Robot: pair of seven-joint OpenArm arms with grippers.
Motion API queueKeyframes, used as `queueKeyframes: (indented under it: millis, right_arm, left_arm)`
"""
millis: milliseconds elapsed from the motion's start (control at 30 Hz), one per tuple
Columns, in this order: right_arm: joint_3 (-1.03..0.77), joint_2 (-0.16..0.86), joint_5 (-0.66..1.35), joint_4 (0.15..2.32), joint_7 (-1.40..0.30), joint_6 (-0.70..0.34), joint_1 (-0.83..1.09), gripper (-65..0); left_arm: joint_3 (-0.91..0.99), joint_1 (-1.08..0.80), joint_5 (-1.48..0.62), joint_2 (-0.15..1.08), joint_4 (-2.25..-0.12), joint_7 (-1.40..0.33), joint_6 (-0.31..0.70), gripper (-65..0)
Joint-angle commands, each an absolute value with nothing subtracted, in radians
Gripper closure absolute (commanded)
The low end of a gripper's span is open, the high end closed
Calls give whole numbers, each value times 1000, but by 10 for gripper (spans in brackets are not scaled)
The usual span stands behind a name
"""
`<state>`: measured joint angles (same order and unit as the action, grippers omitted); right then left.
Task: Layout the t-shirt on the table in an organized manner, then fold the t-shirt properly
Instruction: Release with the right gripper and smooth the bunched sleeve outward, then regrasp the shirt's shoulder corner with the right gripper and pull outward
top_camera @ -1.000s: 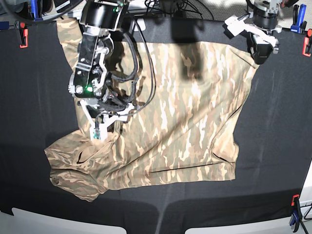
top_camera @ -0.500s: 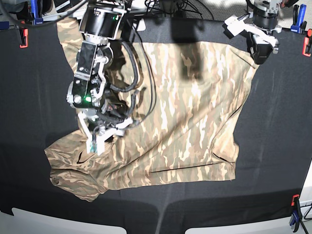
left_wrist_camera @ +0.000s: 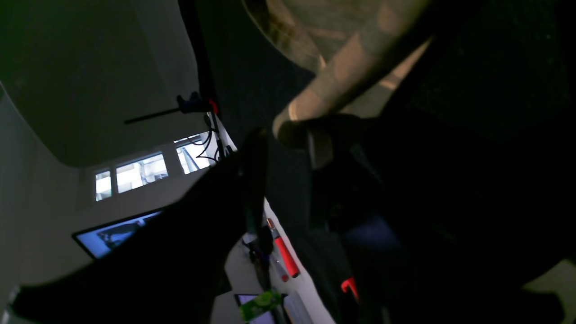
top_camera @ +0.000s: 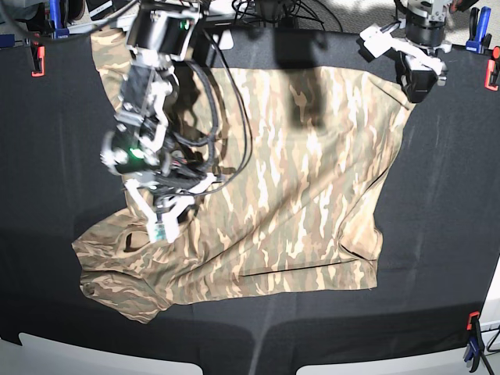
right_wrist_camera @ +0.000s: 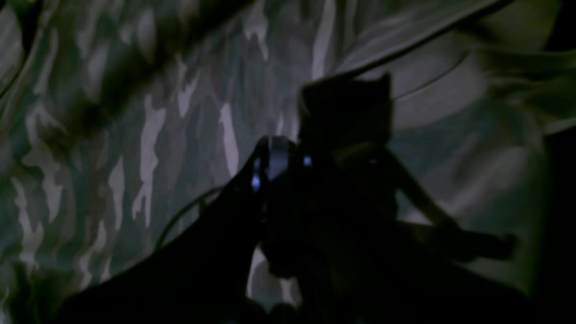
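The table (top_camera: 437, 258) is covered in black cloth and carries the t-shirt (top_camera: 297, 195) across its middle, reaching up to the far edge. The shirt is spread out but not yet tidy: its main panel lies fairly flat, the far left part runs up toward the far left corner, the near left part is bunched and rumpled with a fold lying over itself, and the near hem runs crooked. So the laying-out step looks partly done and no fold has been started, as far as these views show. The right gripper (top_camera: 158, 228) is moving raised above the left part of the shirt, its jaws pressed together; the wrist view is too dark to show whether a pinch of cloth sits between them. The left gripper (top_camera: 414, 90) stands at the shirt's far right corner near the far edge of the table, and its wrist view shows a rolled edge of camouflage cloth lying at its fingers, apparently pinched. Judging from this, the bunched side needs pulling flat and the hem squaring before any folding.
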<state>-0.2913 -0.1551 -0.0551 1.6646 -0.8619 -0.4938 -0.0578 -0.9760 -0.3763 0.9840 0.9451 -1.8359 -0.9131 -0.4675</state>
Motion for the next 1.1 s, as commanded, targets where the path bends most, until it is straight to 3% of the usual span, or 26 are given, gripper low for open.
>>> queueKeyframes:
  millis: [0,267,700,1067]
  right_arm:
    - [-289,-157,-45,1713,-851,-498,-58,0]
    - [-304,-6,-49,1811,-854,-498,70,0]
    - [-564,242,87,1808,-846,-498,67,0]
    - [-583,399,123,1710,-826,-498,61,0]
  left_arm:
    - [-975,-377,1002,962,-1852,-913,-484,-136]
    - [-975,-377,1003,962,-1852,-913,-484,-136]
    - [-975,-377,1003,962,-1852,-913,-484,-136]
    - [-975,-377,1003,962,-1852,-913,-484,-136]
